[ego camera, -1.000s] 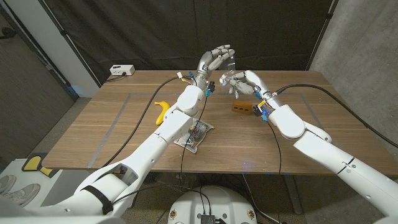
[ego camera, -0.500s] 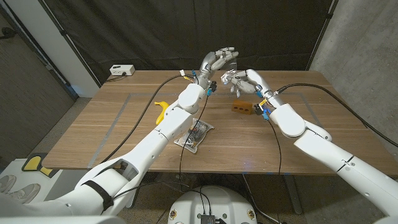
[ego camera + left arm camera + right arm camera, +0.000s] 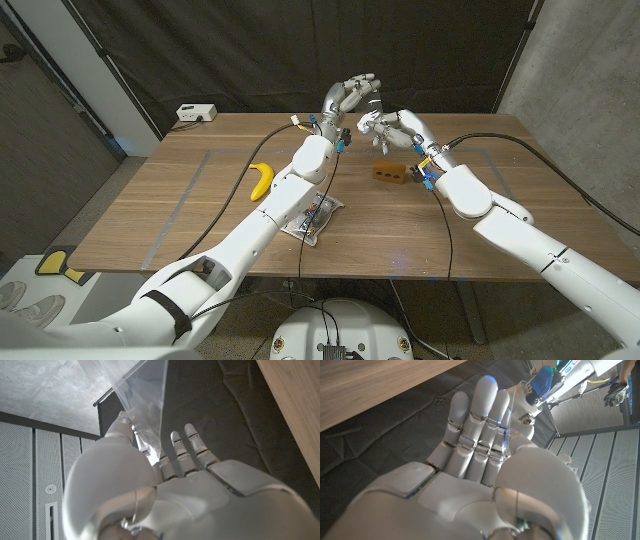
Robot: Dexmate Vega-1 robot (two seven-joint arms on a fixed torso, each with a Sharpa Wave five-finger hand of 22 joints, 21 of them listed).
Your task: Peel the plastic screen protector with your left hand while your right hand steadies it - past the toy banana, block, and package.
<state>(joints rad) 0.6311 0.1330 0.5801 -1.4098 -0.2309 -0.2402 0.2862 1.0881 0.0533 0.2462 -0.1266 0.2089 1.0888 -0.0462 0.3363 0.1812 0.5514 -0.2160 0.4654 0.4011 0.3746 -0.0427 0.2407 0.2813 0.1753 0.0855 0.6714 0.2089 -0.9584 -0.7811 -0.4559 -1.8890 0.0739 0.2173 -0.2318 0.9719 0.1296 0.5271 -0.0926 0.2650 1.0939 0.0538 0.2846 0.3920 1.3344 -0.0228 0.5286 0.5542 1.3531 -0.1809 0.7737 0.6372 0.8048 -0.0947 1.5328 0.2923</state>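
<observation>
Left hand (image 3: 350, 95) pinching clear film (image 3: 142, 395) aloft, right hand (image 3: 388, 128) curled alongside, grip unclear, beyond block (image 3: 389, 173), banana (image 3: 262, 180), package (image 3: 316, 215).

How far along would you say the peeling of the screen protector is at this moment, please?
Done: both hands are raised past the toy banana, block and package. In hand: the left hand pinches a clear plastic sheet, and the right hand is close beside it. Left: I cannot tell how much film has separated, so the peel itself looks unfinished.
</observation>
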